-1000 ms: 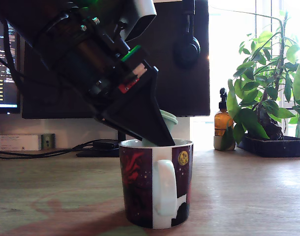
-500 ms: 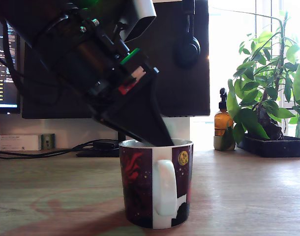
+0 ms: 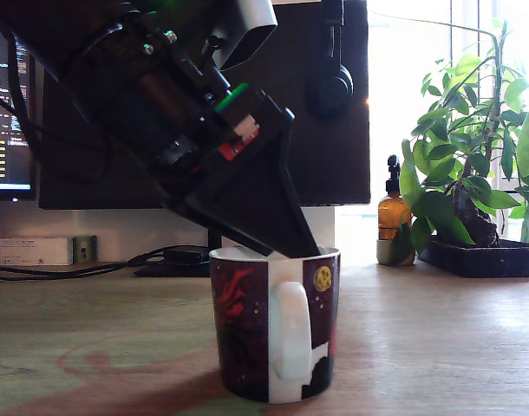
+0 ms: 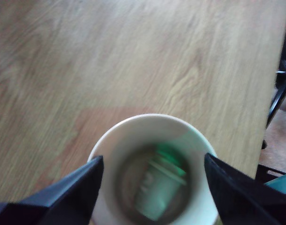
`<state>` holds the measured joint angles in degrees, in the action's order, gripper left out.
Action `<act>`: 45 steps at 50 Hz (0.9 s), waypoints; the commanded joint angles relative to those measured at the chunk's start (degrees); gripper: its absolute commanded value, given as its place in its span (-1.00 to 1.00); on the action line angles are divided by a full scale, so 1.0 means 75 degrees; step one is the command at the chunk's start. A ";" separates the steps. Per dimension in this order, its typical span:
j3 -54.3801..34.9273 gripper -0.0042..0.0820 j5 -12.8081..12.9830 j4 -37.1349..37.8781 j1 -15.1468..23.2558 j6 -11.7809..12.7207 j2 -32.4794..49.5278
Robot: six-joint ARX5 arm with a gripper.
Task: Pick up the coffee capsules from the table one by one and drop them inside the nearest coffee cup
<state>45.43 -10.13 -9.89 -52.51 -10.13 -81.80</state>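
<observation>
One light wooden surface (image 3: 438,329) with visible grain carries a dark monitor (image 3: 334,130), an amber pump bottle (image 3: 393,227) and a leafy plant (image 3: 464,165) by a bright window. Above the coffee cup (image 3: 247,338) the hand (image 4: 150,176) is spread wide, holding nothing, its fingers (image 4: 68,187) flanking the rim. Inside the cup's white interior lies a blurred, pale mint-green coffee capsule (image 4: 157,192), tilted.

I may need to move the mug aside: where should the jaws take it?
Grip the coffee cup by its rim wall, from above: it stands upright, mouth open, and the capsule lying at the bottom leaves the wall free. The gripper is open over it.
</observation>
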 commanded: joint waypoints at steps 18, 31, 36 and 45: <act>0.0058 -0.95 0.0726 -0.1064 0.0248 -0.0055 0.1588; -0.0172 -0.95 0.0402 -0.1064 0.1323 -0.0055 0.2629; -0.0364 -0.95 -0.0015 -0.0726 0.1958 -0.0055 0.2949; -0.0699 -0.95 -0.0548 -0.0207 0.3124 -0.0055 0.3229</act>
<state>42.48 -13.34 -12.23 -30.50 -10.33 -56.97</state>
